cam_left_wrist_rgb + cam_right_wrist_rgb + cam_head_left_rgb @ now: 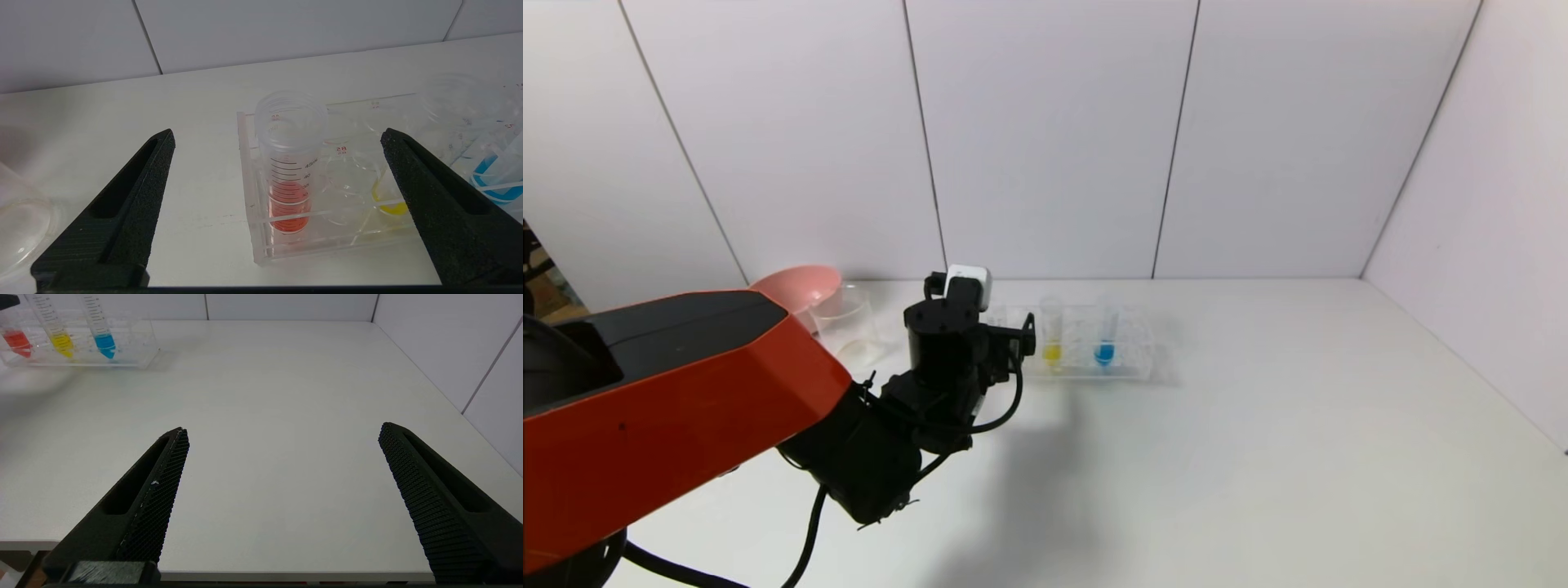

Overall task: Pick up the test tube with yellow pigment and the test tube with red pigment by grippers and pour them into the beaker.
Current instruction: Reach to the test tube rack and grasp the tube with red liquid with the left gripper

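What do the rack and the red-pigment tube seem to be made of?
Rack: probably clear acrylic, glossy; flat see-through walls with bright cut edges. Test tube with red pigment: likely clear plastic, slightly cloudy; moulded ridges at the mouth and printed graduations. Glass cannot be ruled out.

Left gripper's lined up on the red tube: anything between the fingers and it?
Nothing visible. The left gripper is open, and the test tube with red pigment stands upright in the rack's end slot, centred ahead of it.

Head overview; wrists share rack (77, 355)
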Robot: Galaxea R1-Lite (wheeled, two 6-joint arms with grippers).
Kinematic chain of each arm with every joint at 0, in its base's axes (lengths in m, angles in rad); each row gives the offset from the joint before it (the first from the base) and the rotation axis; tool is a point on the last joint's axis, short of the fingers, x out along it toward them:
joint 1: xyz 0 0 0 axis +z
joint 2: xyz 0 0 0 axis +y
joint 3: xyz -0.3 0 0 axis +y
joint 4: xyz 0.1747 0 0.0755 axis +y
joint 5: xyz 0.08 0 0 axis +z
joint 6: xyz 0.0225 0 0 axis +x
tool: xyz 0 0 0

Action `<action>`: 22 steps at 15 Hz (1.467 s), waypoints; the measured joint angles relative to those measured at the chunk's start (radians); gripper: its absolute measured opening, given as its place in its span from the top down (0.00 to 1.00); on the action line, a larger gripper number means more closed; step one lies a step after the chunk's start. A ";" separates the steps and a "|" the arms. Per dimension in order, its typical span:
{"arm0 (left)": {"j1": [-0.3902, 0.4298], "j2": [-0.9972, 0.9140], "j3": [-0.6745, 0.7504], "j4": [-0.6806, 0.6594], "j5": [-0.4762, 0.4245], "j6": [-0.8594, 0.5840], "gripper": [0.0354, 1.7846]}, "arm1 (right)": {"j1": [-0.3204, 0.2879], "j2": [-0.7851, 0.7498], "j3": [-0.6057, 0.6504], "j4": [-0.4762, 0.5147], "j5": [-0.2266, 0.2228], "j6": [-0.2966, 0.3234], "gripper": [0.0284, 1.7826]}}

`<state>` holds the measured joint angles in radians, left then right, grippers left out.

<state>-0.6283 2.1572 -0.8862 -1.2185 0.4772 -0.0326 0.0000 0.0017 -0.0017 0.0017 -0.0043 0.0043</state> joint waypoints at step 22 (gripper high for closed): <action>0.026 0.063 -0.061 0.064 -0.027 -0.010 0.76 | 0.000 0.000 0.000 0.000 0.000 0.000 0.05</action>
<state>-0.6021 2.2202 -0.9468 -1.1549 0.4506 -0.0423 -0.0004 0.0017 -0.0017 0.0017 -0.0043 0.0047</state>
